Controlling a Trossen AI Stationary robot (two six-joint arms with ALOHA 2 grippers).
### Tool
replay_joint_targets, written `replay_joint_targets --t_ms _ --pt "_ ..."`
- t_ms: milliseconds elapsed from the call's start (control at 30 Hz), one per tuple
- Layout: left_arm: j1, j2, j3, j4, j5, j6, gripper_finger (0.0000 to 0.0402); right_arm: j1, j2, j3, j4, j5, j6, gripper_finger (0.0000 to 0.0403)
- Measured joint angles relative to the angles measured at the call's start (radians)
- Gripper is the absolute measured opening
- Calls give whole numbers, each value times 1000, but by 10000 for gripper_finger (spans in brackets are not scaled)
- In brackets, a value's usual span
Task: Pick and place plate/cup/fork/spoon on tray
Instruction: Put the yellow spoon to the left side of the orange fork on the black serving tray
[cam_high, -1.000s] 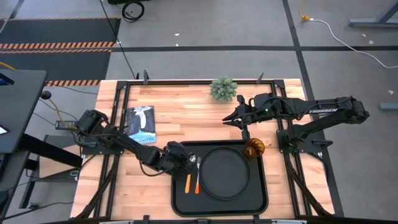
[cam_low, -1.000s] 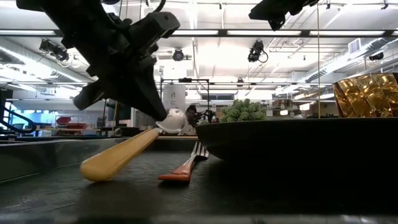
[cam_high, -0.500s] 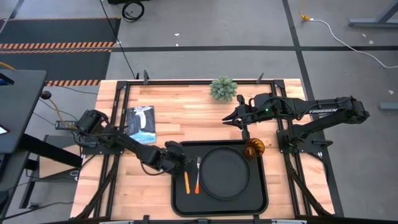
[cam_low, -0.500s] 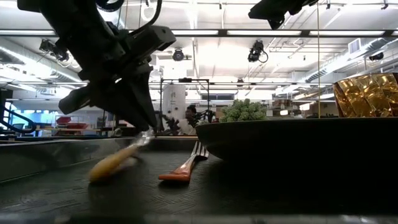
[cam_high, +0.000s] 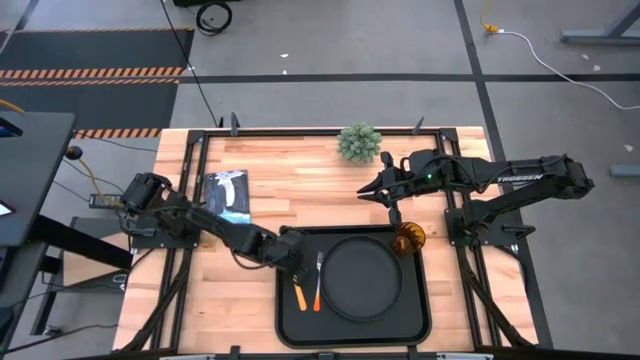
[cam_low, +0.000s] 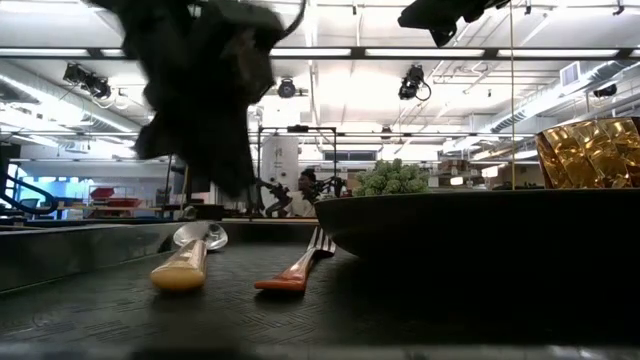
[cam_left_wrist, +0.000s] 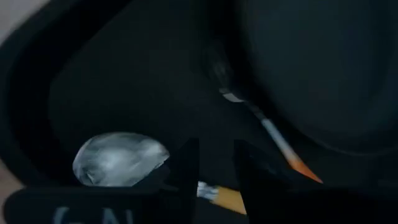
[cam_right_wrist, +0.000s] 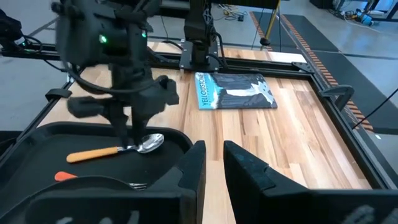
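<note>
While the tray (cam_high: 352, 325) is sitting at the tabletop's near edge, it is already carrying the plate (cam_high: 362, 278) at its middle, the cup (cam_high: 407, 239) in its far right corner, and the fork (cam_high: 318, 280) and spoon (cam_high: 297, 283) along its left edge. Judging by this, the last placement is finishing. The left gripper (cam_high: 291, 254) is hovering over the spoon's bowl, fingers parted and gripping nothing; next it needs lifting clear. The right gripper (cam_high: 372, 189) is waiting beyond the tray, slightly parted.

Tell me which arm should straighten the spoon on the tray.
Left, most likely. The left gripper hovers right over the spoon on the tray, while the right gripper waits over the bare table, beyond the plate.
</note>
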Motion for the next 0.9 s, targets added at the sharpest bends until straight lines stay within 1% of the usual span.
replay_joint_targets --t_ms 67,133,200,233,333,467,533,600,767,833,900 --pt "2 2 64 -76 10 77 100 0 0 0 0 0 1 64" --pt "2 1 122 -197 10 154 94 0 0 0 0 0 10 64" --pt "-1 1 161 -301 10 226 89 0 0 0 0 0 14 64" --pt "-6 1 171 -325 8 253 87 0 0 0 0 0 15 64" --pt "-16 3 173 -341 5 296 85 0 0 0 5 0 15 64" --pt "-21 37 172 -347 41 318 85 0 0 0 5 0 26 64" --pt "-26 52 196 -358 49 343 84 0 0 0 7 0 26 64" --pt "-32 66 233 -412 45 372 84 0 0 0 16 0 26 64" --pt "-54 113 312 -475 43 459 84 0 0 1 20 0 27 64" --pt "-70 126 312 -476 67 505 84 0 0 1 22 0 27 64" --pt "-80 137 311 -484 106 512 84 0 0 1 18 0 31 64"
